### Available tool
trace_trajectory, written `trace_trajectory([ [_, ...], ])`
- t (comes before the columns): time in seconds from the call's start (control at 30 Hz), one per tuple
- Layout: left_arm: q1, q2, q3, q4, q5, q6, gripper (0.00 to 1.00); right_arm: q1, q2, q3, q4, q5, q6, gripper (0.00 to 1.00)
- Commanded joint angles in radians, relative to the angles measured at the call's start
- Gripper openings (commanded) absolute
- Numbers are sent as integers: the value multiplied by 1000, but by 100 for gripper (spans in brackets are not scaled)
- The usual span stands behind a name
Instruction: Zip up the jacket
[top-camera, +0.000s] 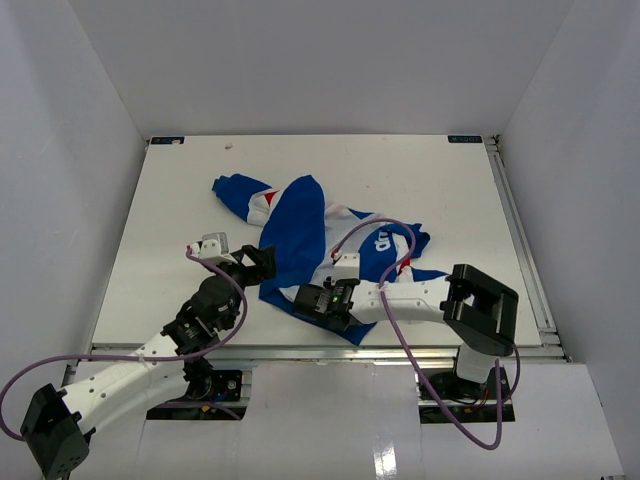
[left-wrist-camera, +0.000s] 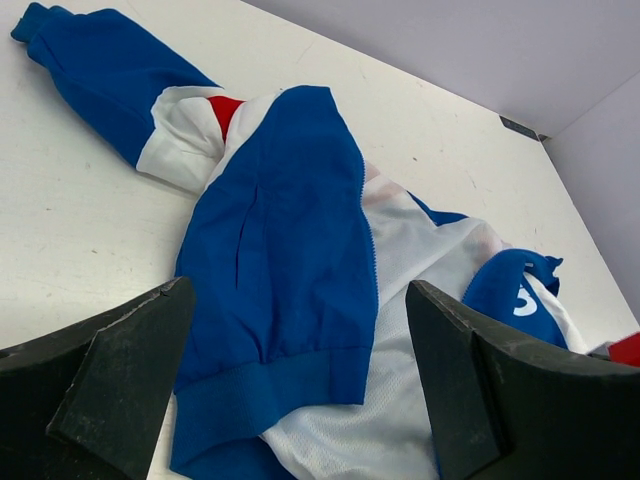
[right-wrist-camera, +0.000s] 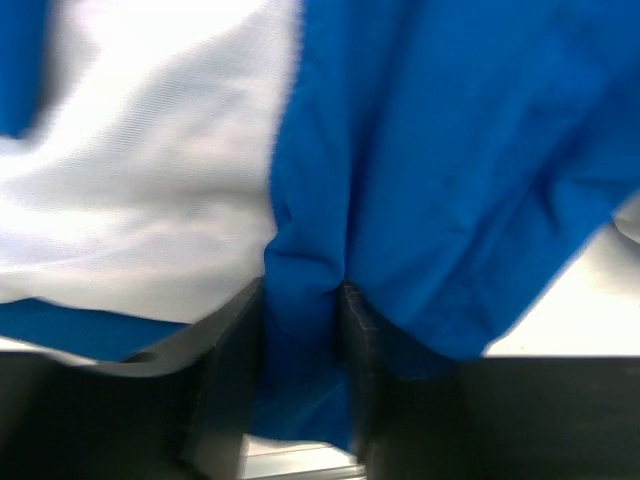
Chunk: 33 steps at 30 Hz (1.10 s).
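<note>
From where I stand, the jacket (top-camera: 300, 225) lies rumpled near the middle of the white table (top-camera: 150, 220). Its front is folded open on pale lining, and one blue sleeve reaches toward eleven o'clock. The left gripper (top-camera: 262, 262) sits at the jacket's eight o'clock edge, fingers spread wide around nothing. The right gripper (right-wrist-camera: 305, 310), at the six o'clock hem, pinches a fold of blue fabric.

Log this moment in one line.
left claw: open, empty, facing jacket | right claw: shut on blue jacket fabric | jacket: unzipped, rumpled on table
</note>
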Motion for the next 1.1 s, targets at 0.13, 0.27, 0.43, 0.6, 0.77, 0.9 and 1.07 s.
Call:
trace_trajectory([
  [0.13,-2,10,11,29,47,7,98,5,-330,-312,91,84,-37,19],
  [0.27,-1,54,11,101,227,59,97,5,-548,-594,491,7,-223,19],
  [0.43,0,190,44,173,457,100,92,3,-832,-866,853,-58,-424,21],
  [0.6,1,323,70,258,726,107,91,3,-1113,-999,995,-73,-600,22],
  [0.77,3,457,103,334,947,89,89,2,-1297,-1070,1051,-94,-669,20],
  [0.9,6,572,138,397,1103,58,88,0,-1330,-1064,1051,-117,-686,20],
  [1.07,6,734,165,530,1254,-32,84,2,-1243,-1031,1079,-141,-676,21],
])
